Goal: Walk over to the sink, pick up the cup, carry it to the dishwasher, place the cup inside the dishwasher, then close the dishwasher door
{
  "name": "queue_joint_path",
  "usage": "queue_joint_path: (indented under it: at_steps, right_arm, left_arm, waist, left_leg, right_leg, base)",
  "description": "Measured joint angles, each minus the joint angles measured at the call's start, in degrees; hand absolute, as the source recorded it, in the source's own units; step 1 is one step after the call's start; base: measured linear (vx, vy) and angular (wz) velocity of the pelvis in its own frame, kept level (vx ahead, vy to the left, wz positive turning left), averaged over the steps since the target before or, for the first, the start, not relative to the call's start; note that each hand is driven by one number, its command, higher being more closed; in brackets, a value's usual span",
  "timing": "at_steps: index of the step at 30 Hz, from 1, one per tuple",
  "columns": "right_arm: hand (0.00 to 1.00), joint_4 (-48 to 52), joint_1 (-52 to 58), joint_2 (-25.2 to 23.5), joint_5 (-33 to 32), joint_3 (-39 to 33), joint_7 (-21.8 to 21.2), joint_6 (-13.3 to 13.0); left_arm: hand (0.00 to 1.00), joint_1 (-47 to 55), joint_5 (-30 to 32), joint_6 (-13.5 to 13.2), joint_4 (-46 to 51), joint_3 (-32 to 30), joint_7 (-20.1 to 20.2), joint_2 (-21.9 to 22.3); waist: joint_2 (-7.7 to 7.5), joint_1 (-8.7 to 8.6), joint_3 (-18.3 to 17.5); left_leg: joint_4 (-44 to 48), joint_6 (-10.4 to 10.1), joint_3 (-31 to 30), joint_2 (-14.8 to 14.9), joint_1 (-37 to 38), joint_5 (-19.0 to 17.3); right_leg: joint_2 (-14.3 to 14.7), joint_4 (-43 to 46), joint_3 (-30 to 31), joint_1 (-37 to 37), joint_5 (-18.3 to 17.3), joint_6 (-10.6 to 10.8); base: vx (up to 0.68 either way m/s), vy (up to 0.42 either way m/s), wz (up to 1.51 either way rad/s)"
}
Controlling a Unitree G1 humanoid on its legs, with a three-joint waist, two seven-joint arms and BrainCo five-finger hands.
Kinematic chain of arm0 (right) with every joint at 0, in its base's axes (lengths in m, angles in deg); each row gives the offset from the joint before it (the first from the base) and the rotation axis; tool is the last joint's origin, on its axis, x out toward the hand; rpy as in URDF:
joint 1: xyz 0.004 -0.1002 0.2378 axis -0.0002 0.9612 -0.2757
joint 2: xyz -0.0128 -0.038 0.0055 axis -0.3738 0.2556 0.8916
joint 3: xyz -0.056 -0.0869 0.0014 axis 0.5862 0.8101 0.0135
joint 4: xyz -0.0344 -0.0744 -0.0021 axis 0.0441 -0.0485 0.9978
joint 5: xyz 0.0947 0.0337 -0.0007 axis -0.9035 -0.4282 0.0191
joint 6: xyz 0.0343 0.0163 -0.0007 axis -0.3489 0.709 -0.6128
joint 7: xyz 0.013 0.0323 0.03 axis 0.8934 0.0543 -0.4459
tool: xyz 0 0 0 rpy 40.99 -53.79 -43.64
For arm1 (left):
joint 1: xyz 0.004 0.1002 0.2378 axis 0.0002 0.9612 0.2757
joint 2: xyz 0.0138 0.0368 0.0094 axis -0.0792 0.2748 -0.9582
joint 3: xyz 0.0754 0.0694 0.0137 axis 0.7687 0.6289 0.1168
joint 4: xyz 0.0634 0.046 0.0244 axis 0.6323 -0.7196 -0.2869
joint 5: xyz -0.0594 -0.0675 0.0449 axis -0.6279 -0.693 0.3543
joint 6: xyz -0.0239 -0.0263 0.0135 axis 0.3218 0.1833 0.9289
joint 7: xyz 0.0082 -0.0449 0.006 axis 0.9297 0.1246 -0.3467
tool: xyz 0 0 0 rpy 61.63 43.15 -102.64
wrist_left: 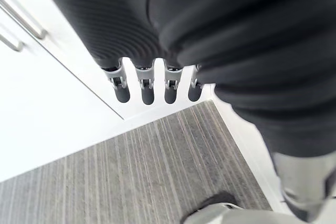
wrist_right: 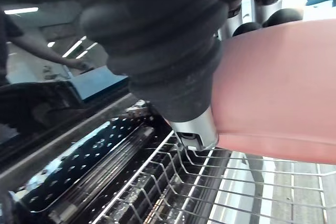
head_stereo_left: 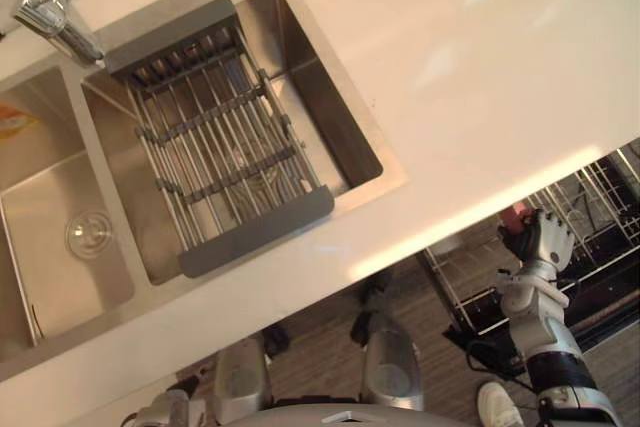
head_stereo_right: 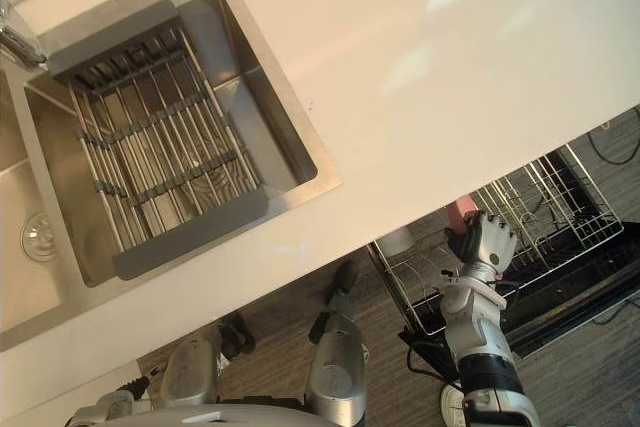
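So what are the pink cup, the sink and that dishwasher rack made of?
The cup, in the right hand, looks like matte plastic: opaque salmon pink, no glare, though ceramic is possible. The sink looks like brushed stainless steel: grey, softly reflective. The dishwasher rack is a thin wire grid, probably coated metal.

Rack (head_stereo_left: 222,147) in sink (head_stereo_left: 322,107), dishwasher (head_stereo_right: 545,212) right of sink

white tabletop (head_stereo_left: 480,67) | chrome faucet (head_stereo_left: 45,12) at its far-left edge | steel-rod rack (head_stereo_left: 215,142) with grey end bars, just beside faucet | grey plank floor (wrist_left: 131,177) | white cabinet fronts (wrist_left: 42,114) with bar handles
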Motion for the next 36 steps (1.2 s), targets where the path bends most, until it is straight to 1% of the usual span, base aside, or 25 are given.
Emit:
queue_joint_path:
  at_steps: [2, 4, 5, 7, 9, 11, 13, 16, 17, 18, 19, 20, 22, 23, 25, 27, 30, 32, 33, 34, 35, 36]
  right_arm:
    - [1.0, -2.31, -2.27, 1.26, -1.45, 0.56, -0.47, 0.98]
    - [1.0, -4.73, -5.03, 3.41, -3.66, 2.42, -2.22, 1.89]
    - [0.0, -5.3, -5.86, 3.73, -4.55, 2.62, -2.61, 2.08]
    - [0.0, -8.29, -8.87, 5.29, -7.48, 4.48, -2.66, 2.25]
    - [0.0, -10.35, -10.13, 5.44, -9.67, 4.74, -2.52, 2.83]
    - [0.0, -11.56, -11.32, 5.44, -11.74, 5.05, -2.31, 3.28]
    - [0.0, -12.63, -12.47, 5.45, -12.29, 5.38, -1.86, 3.28]
    - [0.0, -12.46, -14.02, 5.24, -13.96, 6.99, -1.4, 2.32]
    - [0.0, -12.31, -14.46, 5.22, -15.15, 7.68, -2.14, 1.6]
    - [0.0, -11.21, -15.09, 5.1, -18.76, 8.88, -4.89, 1.39]
    - [0.0, -9.82, -15.32, 4.89, -20.51, 9.12, -7.09, 1.66]
    - [0.0, -9.21, -15.57, 4.57, -21.1, 9.18, -8.61, 1.81]
    - [0.0, -6.46, -15.92, 2.85, -22.89, 10.11, -13.63, 2.87]
    - [0.0, -5.58, -15.82, 2.35, -23.39, 10.14, -15.01, 3.22]
    - [0.0, -4.06, -15.62, 1.08, -24.66, 10.17, -20.05, 3.57]
    - [0.0, -3.19, -15.52, 0.79, -24.68, 10.17, -22.68, 3.87]
    - [0.0, -2.67, -14.88, 0.81, -25.21, 9.89, -23.87, 3.7]
    - [0.0, 0.23, -13.84, 0.81, -26.14, 9.23, -23.83, 2.91]
    - [0.0, 2.63, -13.15, 0.81, -26.9, 8.09, -23.8, 2.11]
    - [0.0, 3.92, -12.88, 0.82, -26.91, 7.4, -23.76, 1.91]
    - [0.0, 6.91, -12.36, 0.84, -26.94, 5.48, -23.6, 1.67]
    - [0.0, 9.86, -12.22, 0.88, -27.01, 3.15, -23.24, 1.59]
  left_arm:
    - [0.0, -0.7, 0.22, 0.2, -0.74, -0.94, -0.13, -0.1]
    - [0.0, -0.78, 1.32, 0.41, -0.73, -1.75, -0.16, -0.1]
    - [0.0, -0.77, 1.6, 0.52, -0.74, -1.8, -0.15, -0.15]
    - [0.0, -1.0, 2.22, 0.74, -1.05, -1.8, 0.3, -0.36]
    - [0.0, -1.41, 2.29, 0.82, -1.74, -1.81, 0.35, -0.39]
    - [0.0, -1.45, 2.34, 0.83, -1.98, -1.8, 0.49, -0.39]
    - [0.0, -2.16, 2.34, 1.11, -3.03, -1.8, 0.53, -0.39]
    - [0.0, -3.45, 2.35, 1.38, -3.21, -1.8, 0.86, -0.35]
    - [0.0, -3.8, 2.35, 1.46, -3.27, -1.8, 0.99, -0.3]
    - [0.0, -4.39, 2.35, 1.5, -3.74, -1.8, 1.71, -0.2]
    - [0.0, -4.76, 2.22, 1.19, -4.53, -2.0, 1.84, 0.14]
    - [0.0, -4.76, 2.17, 1.33, -5.15, -2.18, 1.85, 0.41]
    - [0.0, -4.85, 2.16, 3.07, -6.13, -2.35, 2.27, 1.12]
    - [0.0, -4.9, 2.12, 3.31, -6.1, -2.52, 2.42, 1.22]
    - [0.0, -5.42, 1.97, 3.69, -6.12, -4.37, 2.61, 1.34]
    - [0.0, -5.56, 1.46, 4.08, -6.18, -4.72, 2.69, 1.31]
    - [0.0, -5.63, 0.94, 4.91, -6.4, -6.04, 3.02, 1.34]
    - [0.0, -5.64, 1.05, 5.08, -6.82, -6.75, 3.04, 1.25]
    - [0.0, -5.64, 1.06, 5.51, -7.19, -7.07, 3.01, 1.2]
    - [0.0, -5.58, 1.07, 5.77, -7.31, -7.39, 3.0, 1.2]
    - [0.0, -5.27, 1.14, 6.27, -7.32, -7.87, 3.01, 1.12]
    - [0.0, -4.57, 1.23, 6.72, -7.28, -8.33, 2.97, 1.1]
  waist:
    - [0.09, 0.22, 0.67]
    - [0.4, 0.39, 1.25]
    - [0.43, 0.49, 1.26]
    - [0.64, 1.14, 1.45]
    - [1.09, 1.15, 1.75]
    - [1.21, 1.2, 1.82]
    - [1.22, 1.19, 1.89]
    - [1.26, 1.11, 2.42]
    - [1.24, 1.08, 2.52]
    - [1.14, 1.14, 2.58]
    - [1.13, 1.12, 2.61]
    - [1.02, 1.05, 2.67]
    - [0.65, 1.01, 2.89]
    - [0.48, 0.91, 2.99]
    - [-0.4, 0.47, 3.5]
    - [-1.06, 0.23, 3.85]
    - [-1.43, 0.21, 3.98]
    - [-1.8, 0.19, 4.11]
    - [-2.1, 0.19, 4.16]
    - [-2.34, 0.16, 4.13]
    - [-3.0, 0.35, 4.08]
    - [-3.72, 0.54, 3.92]
  left_leg:
    - [0.07, 0.2, -0.08, -0.13, -0.72, 0.2]
    - [-0.04, 0.21, -0.19, -0.32, -0.9, 0.22]
    - [-0.08, 0.21, -0.2, -0.39, -1.0, 0.21]
    - [-0.32, 0.22, -0.17, -0.79, -1.41, 0.21]
    - [-0.39, 0.21, -0.14, -0.85, -1.33, 0.19]
    - [-0.7, 0.18, 0.04, -1.18, -1.34, 0.17]
    - [-0.99, 0.18, 0.46, -1.58, -1.41, 0.13]
    - [-0.73, 0.0, 1.32, -1.83, -1.14, -0.54]
    - [-0.34, 0.02, 1.93, -1.78, -0.93, -0.91]
    - [0.25, -0.14, 3.1, -1.67, -0.04, -1.72]
    - [0.56, -0.19, 3.41, -1.68, 0.55, -2.17]
    - [0.83, -0.2, 3.68, -1.63, 0.89, -2.5]
    - [3.37, -0.49, 5.49, -0.05, 1.72, -4.57]
    - [4.16, -0.5, 5.92, 0.39, 1.76, -5.05]
    - [6.18, -0.69, 6.72, 1.41, 2.02, -6.24]
    - [6.9, -0.69, 7.39, 1.85, 2.74, -6.52]
    - [7.78, -0.96, 7.73, 2.92, 4.23, -6.75]
    - [8.02, -1.36, 7.99, 3.75, 5.66, -7.0]
    - [8.03, -1.67, 8.27, 4.25, 6.74, -7.2]
    - [8.04, -1.72, 8.48, 4.49, 7.31, -7.28]
    - [7.96, -1.89, 9.33, 4.79, 8.72, -7.39]
    - [7.79, -2.18, 10.38, 5.26, 9.94, -7.57]
  right_leg:
    - [-0.06, 0.0, 0.16, -0.76, 0.51, -0.02]
    - [-0.06, 0.0, 0.45, -1.2, 0.64, -0.1]
    - [-0.06, 0.0, 0.68, -1.45, 0.73, -0.12]
    - [-0.06, -0.01, 2.05, -2.77, 1.1, -0.25]
    - [-0.06, -0.01, 2.37, -2.88, 1.11, -0.26]
    - [-0.02, -0.01, 3.5, -3.71, 1.38, -0.38]
    - [-0.03, -0.06, 5.06, -4.87, 1.79, -0.52]
    - [0.33, -0.64, 7.39, -5.64, 2.64, -0.59]
    - [0.55, -1.04, 8.19, -5.69, 2.97, -0.65]
    - [1.12, -1.79, 9.88, -5.66, 3.6, -0.79]
    - [1.36, -1.87, 10.93, -5.66, 3.72, -0.78]
    - [1.54, -1.86, 11.49, -5.65, 3.72, -0.85]
    - [2.91, -1.86, 13.37, -5.61, 4.31, -0.82]
    - [3.21, -1.86, 13.68, -5.61, 4.32, -0.88]
    - [3.84, -1.87, 14.19, -5.57, 4.05, -1.41]
    - [4.12, -1.86, 14.28, -5.38, 4.2, -1.6]
    - [5.02, -1.75, 14.14, -3.9, 4.31, -1.71]
    - [5.71, -1.63, 14.09, -2.65, 4.17, -1.8]
    - [6.18, -1.63, 14.09, -1.72, 3.64, -2.13]
    - [6.42, -1.68, 14.06, -1.31, 3.24, -2.19]
    - [6.65, -1.79, 13.25, -0.44, 2.63, -1.95]
    - [6.63, -1.79, 10.9, 0.25, 2.27, -2.35]
  base:
    - [-0.04, 0.035, 0.01]
    - [-0.03, 0.039, -0.05]
    - [-0.04, 0.049, -0.14]
    - [-0.04, 0.043, -0.18]
    - [-0.03, 0.032, -0.08]
    - [-0.05, 0.035, -0.21]
    - [-0.05, 0.039, -0.33]
    - [-0.05, 0.033, -0.35]
    - [-0.06, 0.04, -0.53]
    - [-0.07, 0.052, -0.63]
    - [-0.06, 0.05, -0.61]
    - [-0.06, 0.057, -0.54]
    - [-0.07, 0.048, -0.58]
    - [-0.08, 0.036, -0.48]
    - [-0.07, 0.04, -0.29]
    - [-0.05, 0.045, -0.16]
    - [-0.02, 0.038, -0.1]
    - [-0.01, 0.031, -0.14]
    - [-0.01, 0.016, -0.15]
    - [-0.01, 0.014, -0.25]
    - [0.0, 0.011, -0.37]
    - [0.0, 0.01, -0.43]
